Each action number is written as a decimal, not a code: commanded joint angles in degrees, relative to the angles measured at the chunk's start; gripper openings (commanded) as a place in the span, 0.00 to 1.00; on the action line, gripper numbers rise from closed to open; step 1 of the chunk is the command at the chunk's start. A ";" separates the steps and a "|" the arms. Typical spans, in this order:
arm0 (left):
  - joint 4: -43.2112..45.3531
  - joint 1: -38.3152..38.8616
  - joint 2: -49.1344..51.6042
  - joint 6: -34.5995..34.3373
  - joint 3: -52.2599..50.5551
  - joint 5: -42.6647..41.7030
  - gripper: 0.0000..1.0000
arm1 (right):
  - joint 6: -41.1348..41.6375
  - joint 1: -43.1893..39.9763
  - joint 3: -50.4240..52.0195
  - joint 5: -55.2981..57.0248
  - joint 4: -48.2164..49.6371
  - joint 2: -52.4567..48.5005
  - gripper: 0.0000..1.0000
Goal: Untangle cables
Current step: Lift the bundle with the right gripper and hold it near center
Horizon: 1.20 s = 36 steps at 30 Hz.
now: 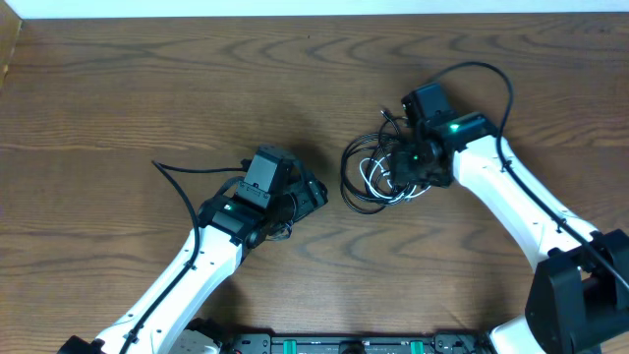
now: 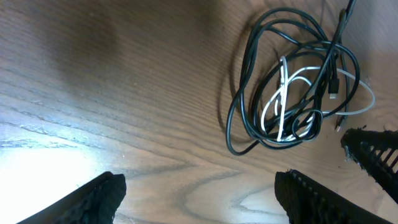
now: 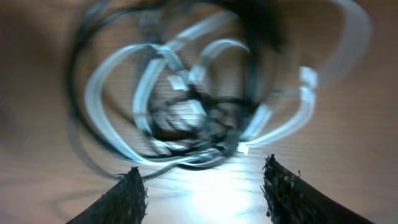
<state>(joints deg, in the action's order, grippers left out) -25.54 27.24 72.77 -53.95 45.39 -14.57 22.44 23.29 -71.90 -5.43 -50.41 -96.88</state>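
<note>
Cables lie in one loose, roughly round heap just right of the middle of the table: black loops outside, a white cord coiled inside. They look light and limp; tugging one strand would likely drag the rest, so the outer black loop or a plug end seems the best hold. The heap has no clear long axis; stray ends point toward the far edge. The right tool hovers over the heap, jaws apart, gripping nothing visible. The left tool gapes empty nearby.

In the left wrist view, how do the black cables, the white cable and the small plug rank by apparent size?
1. black cables: widest loops.
2. white cable: smaller loops, mostly inside them.
3. small plug: clearly smallest.
</note>
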 commanded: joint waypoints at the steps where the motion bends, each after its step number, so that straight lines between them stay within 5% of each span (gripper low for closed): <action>1: -0.15 0.11 0.28 0.57 0.81 2.45 0.83 | -8.15 3.82 1.46 -3.08 2.54 0.09 0.59; 8: -0.39 0.09 0.28 0.61 0.81 3.34 0.83 | -8.81 7.37 6.84 0.96 13.49 -2.58 0.55; 14: -4.55 0.09 0.28 0.59 0.81 12.46 0.83 | -9.46 7.85 8.55 0.76 19.91 -6.51 0.51; 19: -7.04 0.09 0.28 0.59 0.81 12.70 0.83 | -9.94 8.74 8.55 0.76 19.89 -8.41 0.39; 23: -7.21 0.09 0.28 0.59 0.81 12.70 0.83 | -10.12 9.75 8.52 0.55 19.85 -8.37 0.12; 26: -7.21 0.09 0.28 0.59 0.81 12.70 0.83 | -10.16 9.92 8.15 0.55 18.88 -7.56 0.06; 29: -7.21 0.11 0.28 0.59 0.81 12.70 0.83 | -10.36 9.31 6.62 0.59 16.37 -4.44 0.09; 33: -7.23 0.11 0.28 0.59 0.81 12.68 0.83 | -10.32 9.01 5.95 0.61 14.82 -0.66 0.37; 36: -7.26 0.11 0.28 0.59 0.81 12.68 0.83 | -10.32 9.01 5.95 0.59 14.49 1.25 0.42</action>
<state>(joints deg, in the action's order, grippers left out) -32.60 27.24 72.77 -53.95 45.39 -3.01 12.36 32.53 -64.12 -4.97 -35.57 -99.13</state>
